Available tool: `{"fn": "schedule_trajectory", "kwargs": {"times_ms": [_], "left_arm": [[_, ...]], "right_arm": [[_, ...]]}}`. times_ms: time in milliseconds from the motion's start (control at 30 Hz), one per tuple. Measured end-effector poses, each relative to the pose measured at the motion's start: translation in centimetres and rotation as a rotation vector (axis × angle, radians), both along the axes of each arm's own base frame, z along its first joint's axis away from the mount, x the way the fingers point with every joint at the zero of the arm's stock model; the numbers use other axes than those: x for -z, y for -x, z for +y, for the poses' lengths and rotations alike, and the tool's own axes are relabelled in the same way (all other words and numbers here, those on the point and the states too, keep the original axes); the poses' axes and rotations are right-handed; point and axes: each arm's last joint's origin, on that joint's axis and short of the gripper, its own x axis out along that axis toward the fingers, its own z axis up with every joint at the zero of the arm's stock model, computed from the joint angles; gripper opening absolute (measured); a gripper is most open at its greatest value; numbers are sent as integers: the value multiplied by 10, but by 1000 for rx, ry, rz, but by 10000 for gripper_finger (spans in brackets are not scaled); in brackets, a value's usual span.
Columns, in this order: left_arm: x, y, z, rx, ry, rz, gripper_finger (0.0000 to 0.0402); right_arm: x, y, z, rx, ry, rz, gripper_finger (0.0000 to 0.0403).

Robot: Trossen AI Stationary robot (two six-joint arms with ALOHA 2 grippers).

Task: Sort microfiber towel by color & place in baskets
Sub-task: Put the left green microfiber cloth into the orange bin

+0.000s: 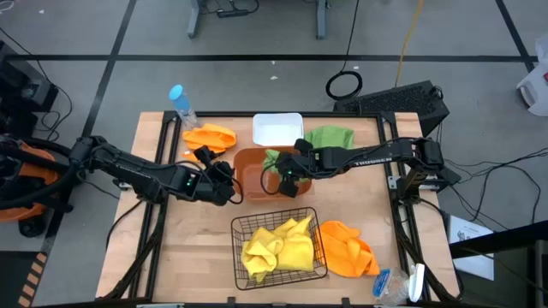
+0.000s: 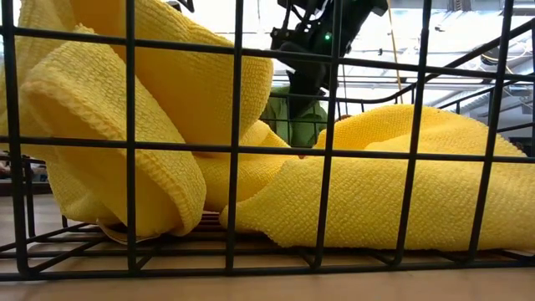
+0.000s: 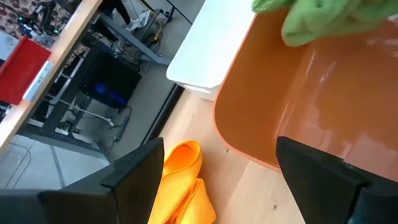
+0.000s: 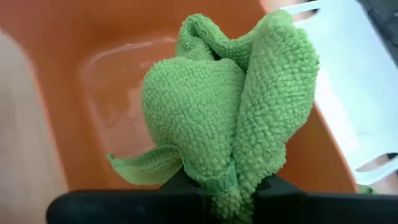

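High view shows the table (image 1: 171, 248) with the black wire basket (image 1: 318, 248) nearest the front edge, both yellow towels (image 1: 278, 248) already in it; the low view looks through its mesh at them. Behind it sits the orange-brown tub (image 1: 251, 175), and behind that the white bin (image 1: 276, 130). The right gripper (image 1: 285, 174) hangs over the tub's far-right part, pinched on a green towel (image 4: 230, 106) whose bulk droops into the tub. To finish this step well, the arm should come lower and towards the tub's centre before letting go, since a fold seems to lie near the rim beside the white bin and could drape over it; the overhead view is too crowded there to be sure. The second green towel (image 1: 332, 137) lies just right of the white bin, one orange towel (image 1: 210, 137) left of it by a blue-capped bottle (image 1: 181, 103), the other orange towel (image 1: 347, 248) right of the wire basket. The left gripper (image 1: 224, 175) hovers at the tub's left wall, fingers (image 3: 134, 168) spread wide, holding nothing. Room is tight: both arms meet over one tub, so the right one is best lifted straight up after release, clear of the left; open board lies mainly at the front left
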Motion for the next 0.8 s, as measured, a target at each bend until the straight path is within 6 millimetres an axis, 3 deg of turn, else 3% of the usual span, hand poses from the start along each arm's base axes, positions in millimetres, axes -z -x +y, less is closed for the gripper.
{"fn": "schedule_trajectory", "kwargs": {"times_ms": [400, 567, 800], "left_arm": [[-1, -1, -5, 20, 7, -23, 315], [-1, -1, -5, 20, 7, -24, 315], [-1, -2, -6, 30, 24, -25, 315]], "right_arm": [[5, 6, -2, 130, -66, 23, 16], [23, 0, -2, 174, -88, 61, 20], [34, -9, -5, 201, -103, 30, 95]]}}
